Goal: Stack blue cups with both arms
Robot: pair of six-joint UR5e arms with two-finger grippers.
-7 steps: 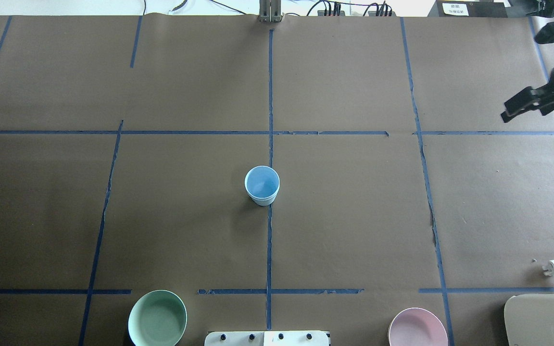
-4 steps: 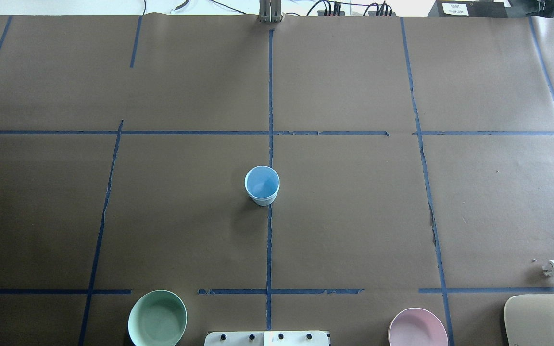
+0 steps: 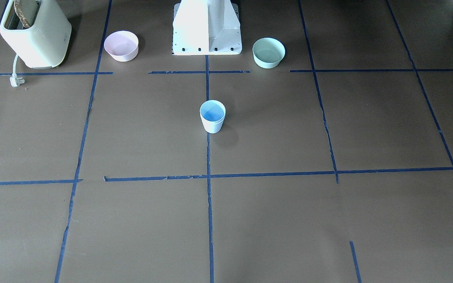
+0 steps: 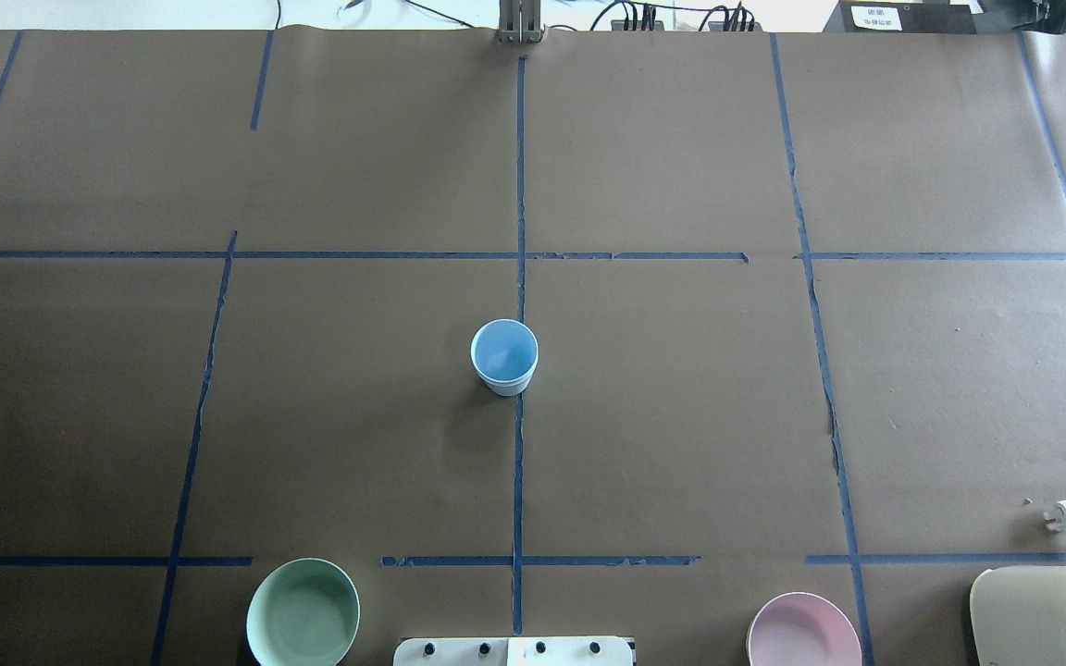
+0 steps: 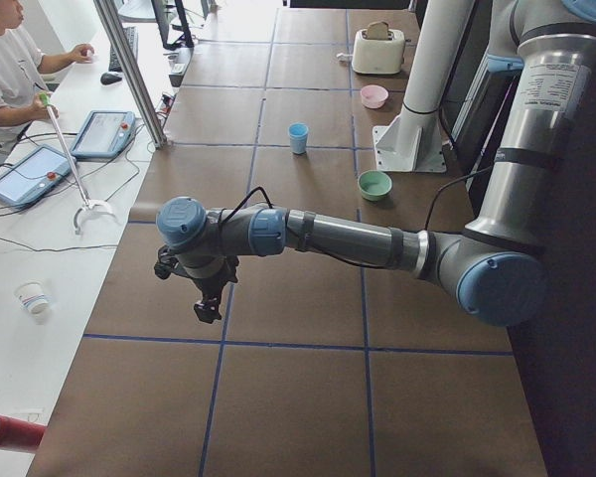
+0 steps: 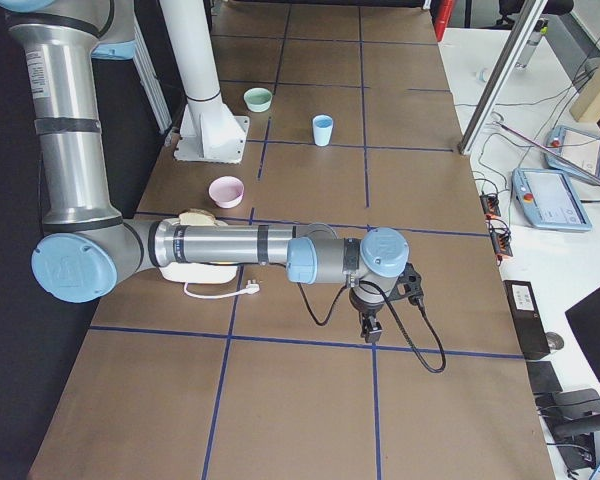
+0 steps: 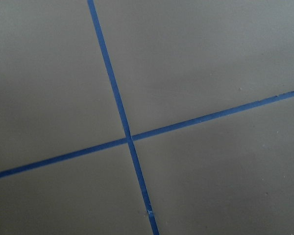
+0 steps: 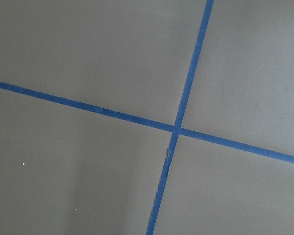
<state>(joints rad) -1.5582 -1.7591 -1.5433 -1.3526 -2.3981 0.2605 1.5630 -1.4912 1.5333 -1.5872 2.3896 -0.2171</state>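
Brown paper covers the table [image 4: 681,416], gridded with blue tape; the left arm [image 5: 348,238] and right arm [image 6: 230,243] stretch low over its opposite ends. Near the base sit a cream toaster [image 3: 37,35], green bowl [image 3: 268,52] and pink bowl [image 3: 121,45]. At the centre the blue cups [image 4: 504,356] stand upright on the middle tape line, seemingly nested as one. The left gripper [image 5: 209,304] and right gripper [image 6: 370,328] point down, well apart from them; I cannot tell whether either is parted
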